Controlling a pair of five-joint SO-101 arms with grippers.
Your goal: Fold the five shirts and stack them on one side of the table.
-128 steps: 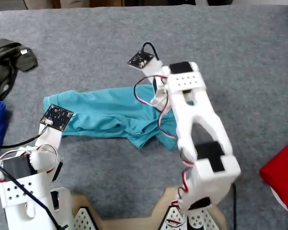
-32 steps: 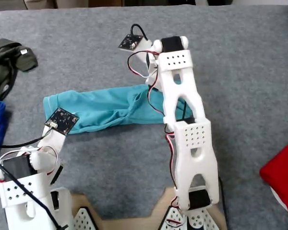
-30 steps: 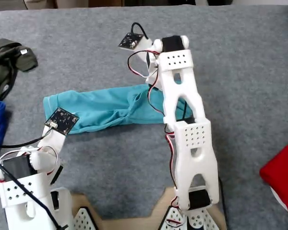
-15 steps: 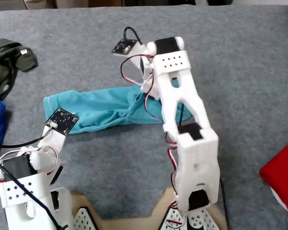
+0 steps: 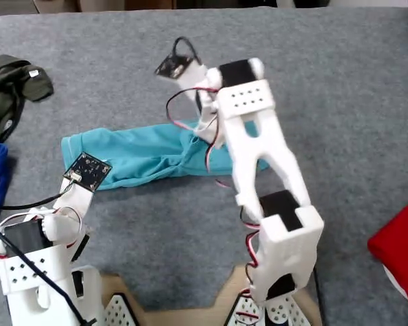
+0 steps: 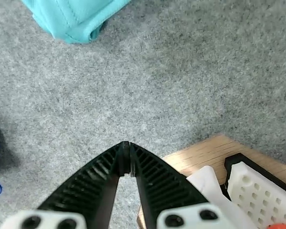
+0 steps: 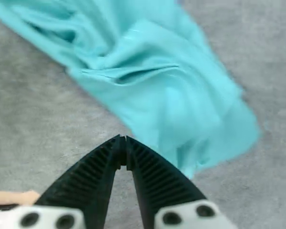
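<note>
Right end effector (image 7: 122, 139) above the table, pressed together; left end effector (image 6: 125, 146) likewise; shirt (image 5: 139, 153) on felt (image 5: 340, 81).

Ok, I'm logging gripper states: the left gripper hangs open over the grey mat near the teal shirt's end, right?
Not open: the left wrist view shows the left gripper shut, over the grey mat near the end of the teal shirt.

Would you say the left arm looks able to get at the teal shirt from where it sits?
Probably yes: the left gripper, shut, hangs close to the teal shirt's end, with bare grey mat between them and nothing in the way.
</note>
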